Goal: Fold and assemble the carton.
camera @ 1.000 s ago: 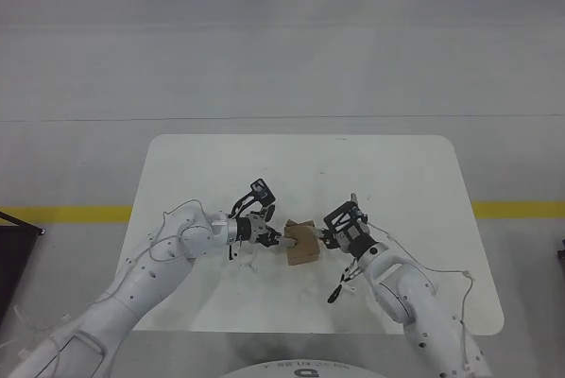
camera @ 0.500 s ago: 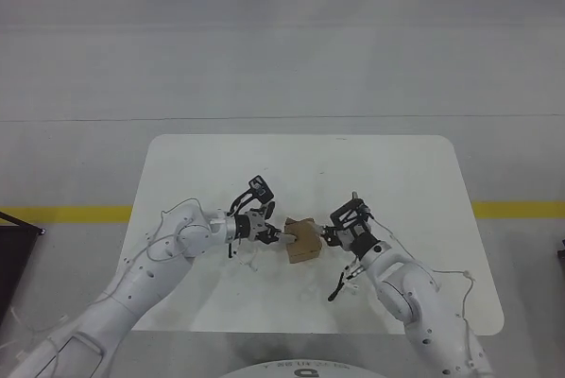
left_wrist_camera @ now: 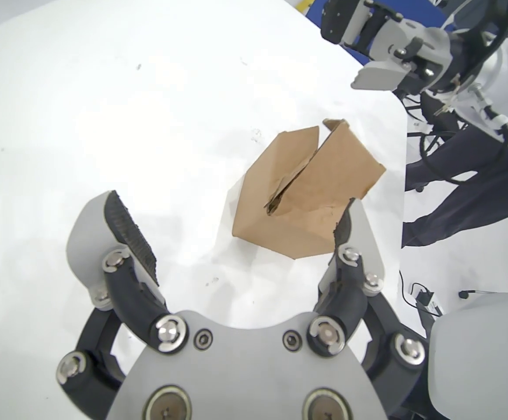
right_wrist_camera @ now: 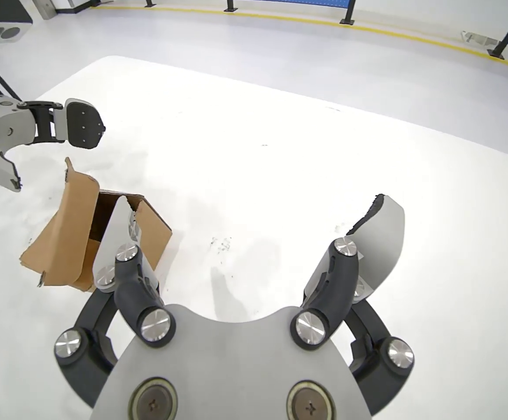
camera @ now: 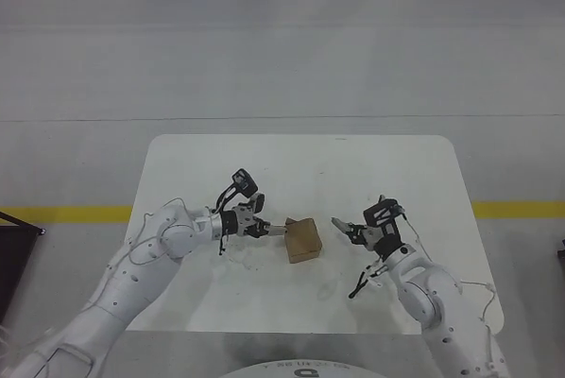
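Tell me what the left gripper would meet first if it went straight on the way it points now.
Most likely the small brown cardboard carton: the open left gripper points at its side, though the height is unclear.

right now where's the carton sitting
In the top view the carton sits near the middle of the white table, between the two open pincers, with the left pincer close beside it and the right pincer farther off.

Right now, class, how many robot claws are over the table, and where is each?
2. The left claw, open, sits close beside the carton on the table; the right claw, open, hangs off its opposite side, apart from it. None looks hidden.
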`<state>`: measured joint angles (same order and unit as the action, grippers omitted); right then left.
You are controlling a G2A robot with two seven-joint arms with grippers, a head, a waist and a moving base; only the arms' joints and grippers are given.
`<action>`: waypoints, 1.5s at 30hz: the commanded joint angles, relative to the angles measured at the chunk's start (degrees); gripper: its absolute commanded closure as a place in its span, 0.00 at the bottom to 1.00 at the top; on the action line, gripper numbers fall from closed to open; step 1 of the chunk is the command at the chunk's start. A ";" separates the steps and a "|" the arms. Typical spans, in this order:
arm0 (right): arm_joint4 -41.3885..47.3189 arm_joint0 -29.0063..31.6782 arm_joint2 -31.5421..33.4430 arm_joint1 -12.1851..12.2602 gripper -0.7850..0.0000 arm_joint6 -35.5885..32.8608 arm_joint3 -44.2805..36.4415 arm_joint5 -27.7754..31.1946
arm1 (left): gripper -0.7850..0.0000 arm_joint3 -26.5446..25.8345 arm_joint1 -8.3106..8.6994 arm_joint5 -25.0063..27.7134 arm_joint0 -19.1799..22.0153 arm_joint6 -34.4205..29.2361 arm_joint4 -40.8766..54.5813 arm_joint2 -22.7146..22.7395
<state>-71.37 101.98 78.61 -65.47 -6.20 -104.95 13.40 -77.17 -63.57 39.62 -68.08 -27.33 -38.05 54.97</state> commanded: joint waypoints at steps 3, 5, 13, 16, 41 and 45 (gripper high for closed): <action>-5.10 -1.76 -3.21 -0.19 0.00 -2.84 -0.32 -0.66 | 0.00 1.12 0.15 -1.28 -0.32 -1.42 0.83 0.32; -7.49 -2.43 -4.72 -0.27 0.00 -4.30 -0.39 -0.78 | 0.00 1.34 0.16 -1.76 -0.46 -2.15 1.24 0.21; -7.77 -3.02 -7.28 -0.47 0.00 -4.32 -1.51 1.08 | 0.00 2.46 -0.19 -2.92 0.02 -3.35 1.81 -1.21; -8.04 -2.82 -7.45 -0.40 0.00 -3.58 -2.41 2.09 | 0.00 2.93 -0.32 -3.04 0.32 -3.18 1.88 -1.57; -4.97 -5.18 -4.60 -0.35 0.00 -3.35 -3.24 -0.94 | 0.00 2.79 -0.16 -2.92 -0.16 -1.81 1.41 -1.26; -5.78 -7.27 -6.27 -0.59 0.00 -6.39 -0.45 -1.13 | 0.00 2.59 -0.12 -2.92 -0.27 -1.62 1.39 -1.17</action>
<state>-76.78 95.22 72.72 -66.02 -11.99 -105.90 12.20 -74.55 -63.71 36.77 -68.31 -28.99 -36.67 53.77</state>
